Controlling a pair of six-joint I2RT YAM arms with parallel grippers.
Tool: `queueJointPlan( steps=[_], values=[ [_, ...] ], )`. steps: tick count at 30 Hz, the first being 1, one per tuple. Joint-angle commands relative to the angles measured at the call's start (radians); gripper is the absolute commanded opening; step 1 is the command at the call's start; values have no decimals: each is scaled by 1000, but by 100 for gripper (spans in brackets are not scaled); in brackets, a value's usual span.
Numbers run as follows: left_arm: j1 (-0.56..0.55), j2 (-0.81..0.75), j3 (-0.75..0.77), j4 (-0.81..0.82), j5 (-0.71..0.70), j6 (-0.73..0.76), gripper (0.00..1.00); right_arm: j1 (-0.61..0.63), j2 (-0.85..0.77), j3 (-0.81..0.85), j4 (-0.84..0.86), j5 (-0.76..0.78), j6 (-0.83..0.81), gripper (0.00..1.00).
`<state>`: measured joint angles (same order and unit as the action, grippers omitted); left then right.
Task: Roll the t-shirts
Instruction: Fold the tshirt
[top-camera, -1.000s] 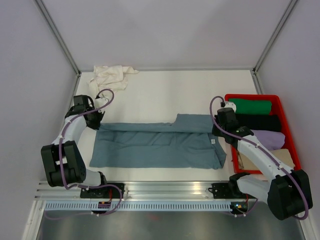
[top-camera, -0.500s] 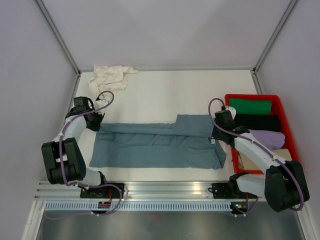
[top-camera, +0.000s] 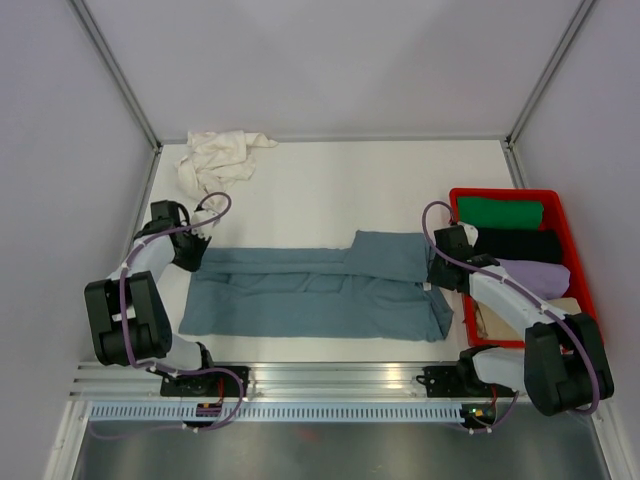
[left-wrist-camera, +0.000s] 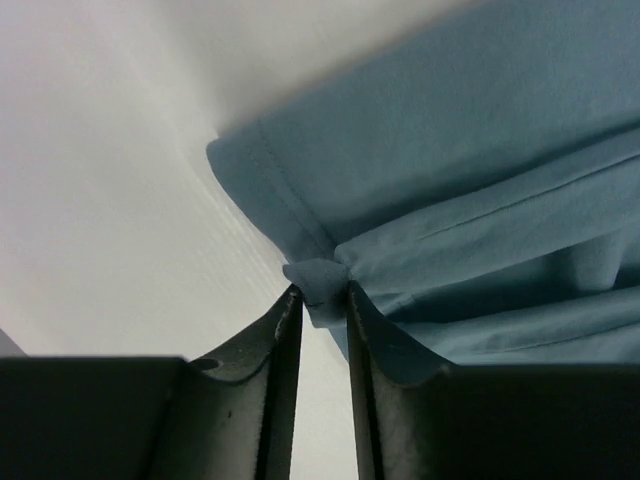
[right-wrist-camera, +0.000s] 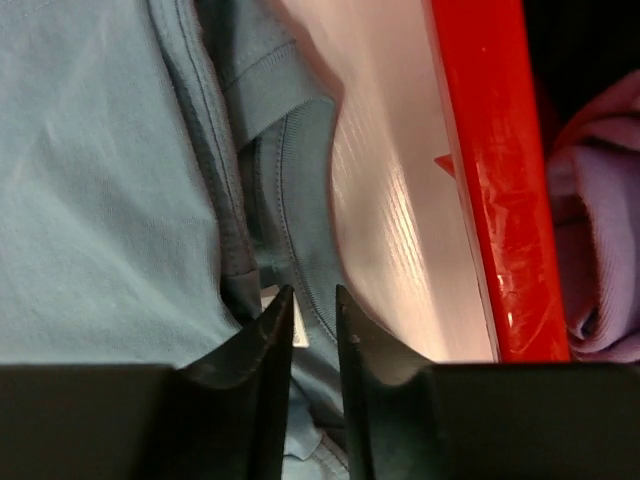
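Note:
The slate-blue t-shirt lies folded into a long band across the table's middle. My left gripper is at its far left corner. In the left wrist view the gripper is starting to open around a pinch of the shirt's blue hem. My right gripper is at the shirt's right end beside the red bin. In the right wrist view the gripper is starting to open around the blue collar, with a white label next to it. The cream-white t-shirt lies crumpled at the back left.
A red bin stands at the right, holding rolled green, black, purple and cream garments. Its red wall is close to my right fingers. Grey walls enclose the table. A metal rail runs along the near edge.
Both grippers have moved slightly toward the near edge, and the shirt's far edge has come with them. The left arm has drawn in a little.

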<state>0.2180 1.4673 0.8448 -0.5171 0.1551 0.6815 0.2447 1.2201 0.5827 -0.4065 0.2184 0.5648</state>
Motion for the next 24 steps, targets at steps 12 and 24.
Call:
queueJointPlan(
  steps=[12,24],
  values=[
    [0,-122,224,-219,54,69,51,-5,-79,184,-60,-85,-103,41],
    [-39,156,273,-224,34,148,56,-71,317,440,34,-283,-213,51]
  ],
)
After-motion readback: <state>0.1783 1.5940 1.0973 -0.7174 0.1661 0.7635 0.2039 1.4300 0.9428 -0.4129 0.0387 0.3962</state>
